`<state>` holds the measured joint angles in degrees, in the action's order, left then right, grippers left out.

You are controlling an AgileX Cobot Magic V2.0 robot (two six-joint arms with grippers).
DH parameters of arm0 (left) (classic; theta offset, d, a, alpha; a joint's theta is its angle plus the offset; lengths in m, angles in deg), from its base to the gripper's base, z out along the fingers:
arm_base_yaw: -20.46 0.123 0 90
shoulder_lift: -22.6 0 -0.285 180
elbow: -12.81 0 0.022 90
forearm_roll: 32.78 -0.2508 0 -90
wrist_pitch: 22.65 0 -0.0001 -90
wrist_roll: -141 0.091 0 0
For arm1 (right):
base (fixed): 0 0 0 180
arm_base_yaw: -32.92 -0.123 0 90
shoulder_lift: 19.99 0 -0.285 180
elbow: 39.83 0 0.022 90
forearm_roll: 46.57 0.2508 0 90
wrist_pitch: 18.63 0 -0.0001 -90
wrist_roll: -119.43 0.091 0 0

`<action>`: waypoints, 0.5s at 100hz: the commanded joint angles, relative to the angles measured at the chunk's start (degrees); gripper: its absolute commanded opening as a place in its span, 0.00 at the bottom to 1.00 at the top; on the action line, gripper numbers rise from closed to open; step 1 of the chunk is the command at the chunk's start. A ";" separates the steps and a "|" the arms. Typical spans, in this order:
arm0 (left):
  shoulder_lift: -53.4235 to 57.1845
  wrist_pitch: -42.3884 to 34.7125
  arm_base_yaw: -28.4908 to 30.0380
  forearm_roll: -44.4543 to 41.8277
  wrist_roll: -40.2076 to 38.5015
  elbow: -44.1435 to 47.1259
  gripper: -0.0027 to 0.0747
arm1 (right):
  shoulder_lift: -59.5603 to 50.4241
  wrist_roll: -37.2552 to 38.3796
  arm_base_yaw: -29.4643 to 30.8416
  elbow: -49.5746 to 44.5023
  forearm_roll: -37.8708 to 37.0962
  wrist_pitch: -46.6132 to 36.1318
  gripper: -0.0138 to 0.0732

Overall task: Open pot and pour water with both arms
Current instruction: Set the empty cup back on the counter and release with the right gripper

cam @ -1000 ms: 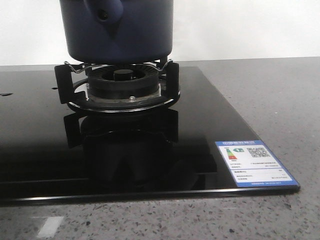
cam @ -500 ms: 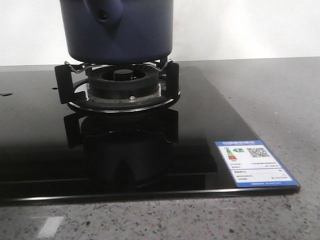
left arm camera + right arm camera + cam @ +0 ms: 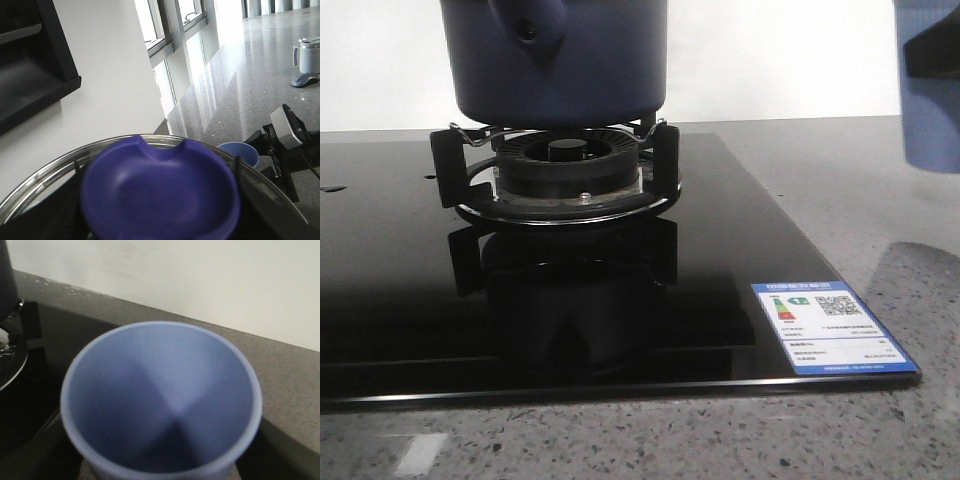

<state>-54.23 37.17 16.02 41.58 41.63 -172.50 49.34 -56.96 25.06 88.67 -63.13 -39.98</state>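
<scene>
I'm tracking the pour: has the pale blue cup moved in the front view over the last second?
Yes. The pale blue cup has come into view at the right edge, held above the counter, right of the stove's label; it was out of frame before.

The pot (image 3: pixel 560 60) sits on the burner stand (image 3: pixel 555 170) at the back left of the cooktop (image 3: pixel 620 300), which lies on the desk (image 3: pixel 880 200). A label (image 3: pixel 825 328) lies at the cooktop's front right corner. A cup (image 3: pixel 928 85) hangs above the desk, well to the right of the pot.
</scene>
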 commanded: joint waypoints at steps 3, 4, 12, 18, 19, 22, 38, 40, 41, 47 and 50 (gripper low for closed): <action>0.67 -1.94 -0.50 5.37 -0.60 -1.98 0.35 | 1.82 0.07 0.45 -0.54 0.52 -11.75 0.50; 0.67 -1.83 -0.50 5.37 -0.60 -1.98 0.35 | 2.30 0.07 0.45 -0.53 0.52 -11.88 0.50; 0.67 -1.85 -0.50 5.26 -0.60 -1.98 0.35 | 4.91 0.07 0.45 -0.53 0.96 -12.30 0.51; 0.67 -1.57 -0.50 5.26 -0.60 -1.98 0.35 | 6.45 0.91 0.45 -0.53 2.53 -12.30 0.53; 0.67 -1.57 -0.50 5.26 -0.60 -1.98 0.35 | 6.59 1.38 0.45 -0.53 2.90 -12.30 0.54; 0.67 -1.27 -0.50 5.26 -0.60 -1.98 0.35 | 6.84 2.41 0.45 -0.53 3.41 -12.30 0.57; 0.67 -1.01 -0.50 5.26 -0.60 -1.98 0.35 | 6.30 4.11 0.45 -0.53 5.86 -13.94 0.84; 0.67 -1.01 -0.50 5.26 -0.60 -1.98 0.35 | 6.14 4.11 0.45 -0.53 5.86 -14.11 0.87; 0.67 -1.01 -0.50 5.26 -0.60 -1.98 0.35 | 6.14 4.11 0.45 -0.43 5.86 -14.25 0.88; 0.54 -1.01 -0.50 5.26 -0.60 -1.98 0.35 | 5.17 4.11 0.45 -0.15 5.86 -14.25 0.91; 0.44 -1.01 -0.50 5.26 -0.60 -1.98 0.35 | 4.46 4.11 0.45 0.00 5.76 -14.39 0.91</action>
<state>-54.82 38.10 16.02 41.35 41.63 -172.50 56.42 -53.14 25.16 86.66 -58.01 -48.77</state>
